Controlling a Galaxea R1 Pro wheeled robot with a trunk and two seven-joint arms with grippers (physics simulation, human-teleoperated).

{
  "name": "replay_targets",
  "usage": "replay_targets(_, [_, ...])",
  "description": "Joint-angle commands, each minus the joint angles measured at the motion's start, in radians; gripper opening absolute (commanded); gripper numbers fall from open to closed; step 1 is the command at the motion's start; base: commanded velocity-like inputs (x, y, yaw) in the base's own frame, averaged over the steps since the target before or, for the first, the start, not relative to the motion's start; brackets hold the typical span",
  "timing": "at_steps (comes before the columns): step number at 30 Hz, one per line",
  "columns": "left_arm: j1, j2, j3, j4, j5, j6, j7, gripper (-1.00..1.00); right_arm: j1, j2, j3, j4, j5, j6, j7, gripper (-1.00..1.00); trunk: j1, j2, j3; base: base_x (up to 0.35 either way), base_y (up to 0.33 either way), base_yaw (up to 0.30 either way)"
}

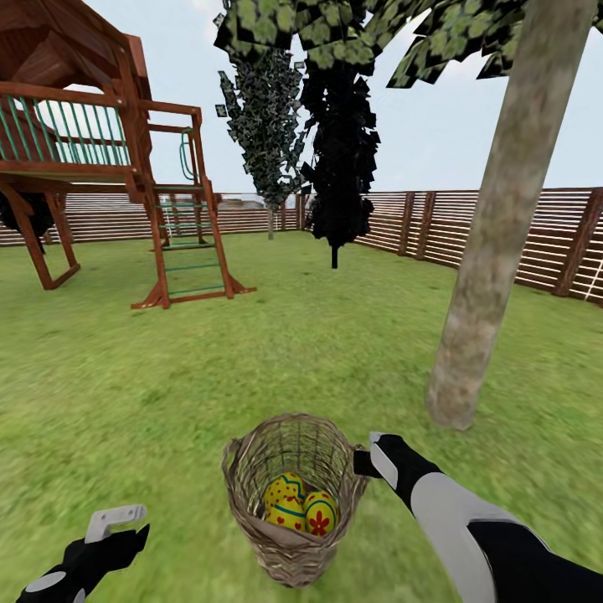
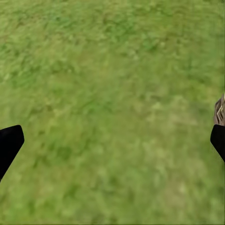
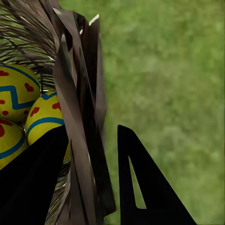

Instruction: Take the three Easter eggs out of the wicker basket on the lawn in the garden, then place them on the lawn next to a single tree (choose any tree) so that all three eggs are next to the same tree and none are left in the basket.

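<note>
Wicker basket (image 1: 291, 501) held upright above lawn (image 1: 151, 394) straight before me, near grey-beige tree (image 1: 494, 251) trunk at my right. Three Easter eggs (image 1: 300, 507) inside basket, bunched together. My right pincer (image 3: 91, 159) straddles basket rim: one finger inside by eggs, other outside over grass, clamped on wall. My left pincer (image 1: 117, 526) spread open, empty, low over grass, apart from basket.
</note>
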Motion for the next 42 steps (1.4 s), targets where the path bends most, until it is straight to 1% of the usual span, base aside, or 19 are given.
replay_targets(1, [0.000,0.000,0.001,-0.002,-0.001,0.005,-0.004,1.00,0.000,0.001,-0.009,-0.002,-0.018,0.002,-0.006,-1.00,0.001,0.000,-0.001,0.317,0.000,0.000])
replay_targets(42, [0.000,0.000,0.001,-0.002,0.000,0.005,-0.004,1.00,0.000,0.002,-0.009,-0.004,-0.017,0.002,-0.006,-1.00,0.001,0.000,-0.001,0.317,0.000,0.000])
